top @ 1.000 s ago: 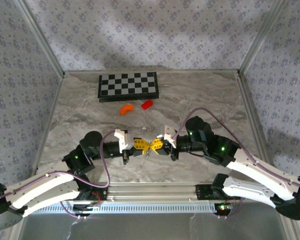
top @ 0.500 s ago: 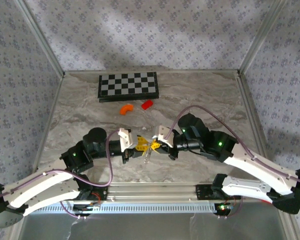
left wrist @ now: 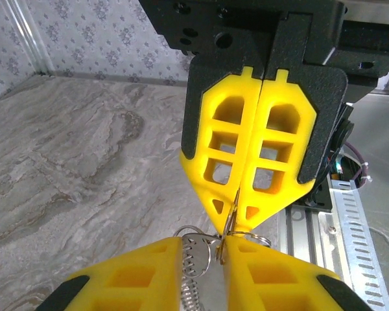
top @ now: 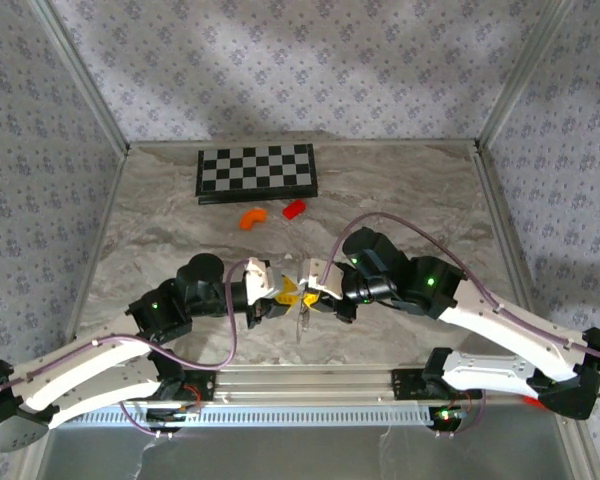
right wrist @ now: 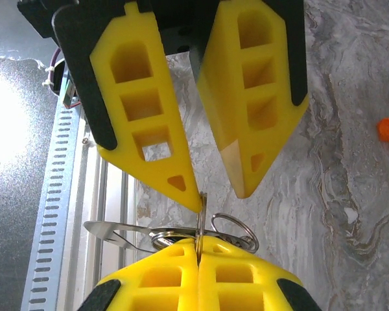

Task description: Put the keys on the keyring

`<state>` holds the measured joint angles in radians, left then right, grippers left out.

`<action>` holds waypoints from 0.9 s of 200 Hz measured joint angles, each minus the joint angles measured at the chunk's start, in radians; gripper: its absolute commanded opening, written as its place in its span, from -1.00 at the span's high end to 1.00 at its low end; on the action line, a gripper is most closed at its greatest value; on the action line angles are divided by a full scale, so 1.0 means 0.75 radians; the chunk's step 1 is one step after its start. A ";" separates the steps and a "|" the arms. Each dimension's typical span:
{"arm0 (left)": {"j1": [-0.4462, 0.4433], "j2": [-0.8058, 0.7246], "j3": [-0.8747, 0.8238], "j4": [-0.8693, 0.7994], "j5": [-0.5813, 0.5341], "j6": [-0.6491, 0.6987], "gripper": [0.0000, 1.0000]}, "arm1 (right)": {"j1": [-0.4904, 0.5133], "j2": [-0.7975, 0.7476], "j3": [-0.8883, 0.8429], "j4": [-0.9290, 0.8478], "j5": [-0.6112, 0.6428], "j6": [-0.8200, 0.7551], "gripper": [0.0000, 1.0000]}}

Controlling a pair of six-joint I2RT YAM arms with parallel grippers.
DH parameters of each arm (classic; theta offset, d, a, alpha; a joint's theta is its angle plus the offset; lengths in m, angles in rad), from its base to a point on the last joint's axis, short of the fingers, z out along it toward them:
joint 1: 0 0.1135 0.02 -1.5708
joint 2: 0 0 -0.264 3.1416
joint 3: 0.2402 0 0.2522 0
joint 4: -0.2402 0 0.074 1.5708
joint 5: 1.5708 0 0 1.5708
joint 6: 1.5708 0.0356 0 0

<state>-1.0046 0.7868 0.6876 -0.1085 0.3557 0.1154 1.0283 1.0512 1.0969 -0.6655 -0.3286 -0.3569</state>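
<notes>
Jaws tip-to-tip, keyring [top: 302, 318] dangling vertically

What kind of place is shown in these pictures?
Probably a robot test cell, not a home. A marble-patterned tabletop sits inside patterned fabric walls on metal frame posts. A slotted aluminium rail carries two arms whose yellow-fingered left gripper and right gripper meet over thin silvery metal rings.

A lab test cell: marble-patterned table [top: 180, 220], patterned fabric walls [top: 280, 70], aluminium frame posts [top: 80, 75], calibration checkerboard [top: 257, 172].
</notes>
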 measured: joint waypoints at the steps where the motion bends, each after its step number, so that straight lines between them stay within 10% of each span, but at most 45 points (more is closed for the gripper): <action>1: 0.000 0.001 0.000 0.001 0.001 0.000 0.55 | 0.000 0.000 0.001 -0.001 0.000 0.000 1.00; 59: -0.003 0.031 -0.001 0.050 0.069 -0.023 1.00 | 0.000 0.001 0.002 0.002 -0.004 0.001 1.00; 111: -0.003 -0.010 -0.030 0.142 0.099 -0.082 1.00 | -0.001 -0.077 -0.070 0.137 -0.012 0.039 0.58; 180: -0.002 -0.028 -0.126 0.415 0.126 -0.192 1.00 | -0.006 -0.291 -0.413 0.635 -0.036 0.240 0.66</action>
<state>-1.0061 0.7654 0.5930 0.2028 0.4500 -0.0284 1.0237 0.8326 0.7872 -0.1890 -0.3553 -0.1772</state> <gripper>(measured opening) 0.052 0.194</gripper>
